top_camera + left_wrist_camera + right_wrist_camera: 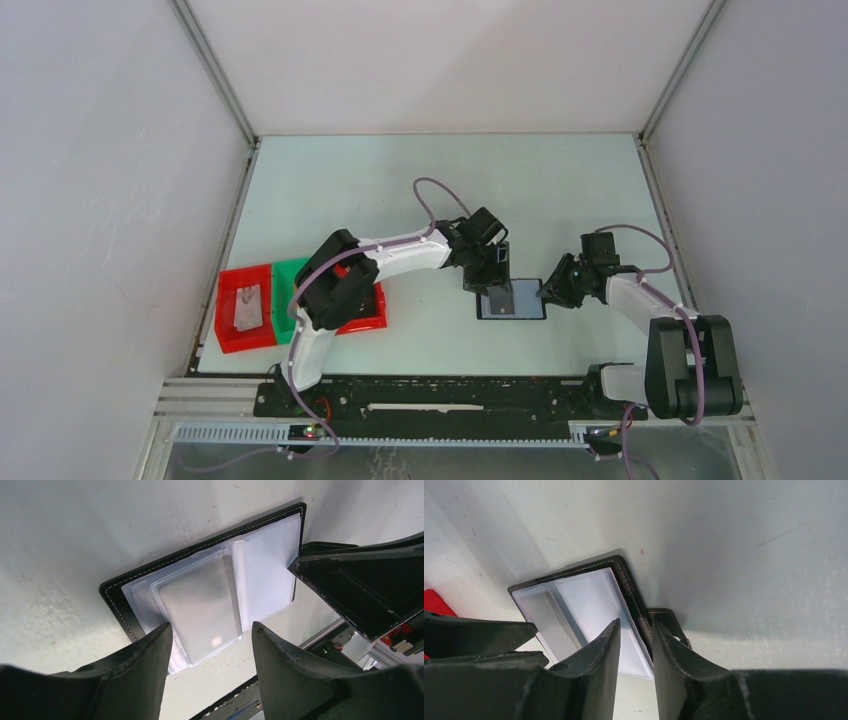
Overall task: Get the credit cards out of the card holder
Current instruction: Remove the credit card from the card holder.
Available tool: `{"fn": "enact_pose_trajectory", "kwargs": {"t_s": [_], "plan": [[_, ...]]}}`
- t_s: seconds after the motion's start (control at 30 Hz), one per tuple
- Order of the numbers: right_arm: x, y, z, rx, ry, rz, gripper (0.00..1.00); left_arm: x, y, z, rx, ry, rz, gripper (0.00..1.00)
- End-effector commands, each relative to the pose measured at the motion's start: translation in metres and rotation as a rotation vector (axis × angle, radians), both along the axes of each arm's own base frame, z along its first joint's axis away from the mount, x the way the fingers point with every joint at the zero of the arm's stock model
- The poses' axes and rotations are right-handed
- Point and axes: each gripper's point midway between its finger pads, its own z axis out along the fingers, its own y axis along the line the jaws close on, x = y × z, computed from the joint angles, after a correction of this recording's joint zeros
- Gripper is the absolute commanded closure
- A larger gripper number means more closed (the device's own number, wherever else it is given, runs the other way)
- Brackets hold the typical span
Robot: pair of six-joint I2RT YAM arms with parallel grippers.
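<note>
The black card holder (525, 303) lies open and flat on the table, its clear plastic sleeves facing up. In the left wrist view a pale grey credit card (200, 607) sits inside the nearer sleeve of the holder (117, 600). My left gripper (211, 626) hangs open just above that card's near end, one finger on each side of it and nothing between them. My right gripper (635, 625) stands astride the holder's right edge (624, 575), jaws a little apart. One finger is over the sleeve, the other is outside the black cover. Its tip (300, 565) touches the sleeve.
Red trays (245, 312) and a green one (291, 280) stand at the table's left, partly under my left arm. A pale flat piece (247, 305) lies in the left red tray. Grey walls close in the table on three sides.
</note>
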Motion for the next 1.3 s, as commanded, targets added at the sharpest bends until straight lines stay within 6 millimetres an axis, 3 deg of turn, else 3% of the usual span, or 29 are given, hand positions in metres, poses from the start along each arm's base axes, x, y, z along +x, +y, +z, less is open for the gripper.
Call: {"fn": "enact_pose_trajectory", "kwargs": {"t_s": [0.0, 0.67, 0.9, 1.27], "plan": [[0.000, 0.002, -0.006, -0.002, 0.001, 0.017, 0.62, -0.008, 0.020, -0.014, 0.091, 0.017, 0.017, 0.35], [0.000, 0.001, -0.005, -0.003, -0.003, 0.015, 0.62, -0.015, 0.025, -0.013, 0.099, 0.041, 0.024, 0.34], [0.000, 0.001, -0.005, -0.003, -0.004, 0.014, 0.62, -0.021, 0.010, -0.019, 0.048, 0.092, -0.001, 0.32], [-0.001, 0.000, -0.005, -0.009, -0.002, 0.014, 0.62, -0.008, -0.014, -0.019, -0.056, 0.055, -0.012, 0.32]]}}
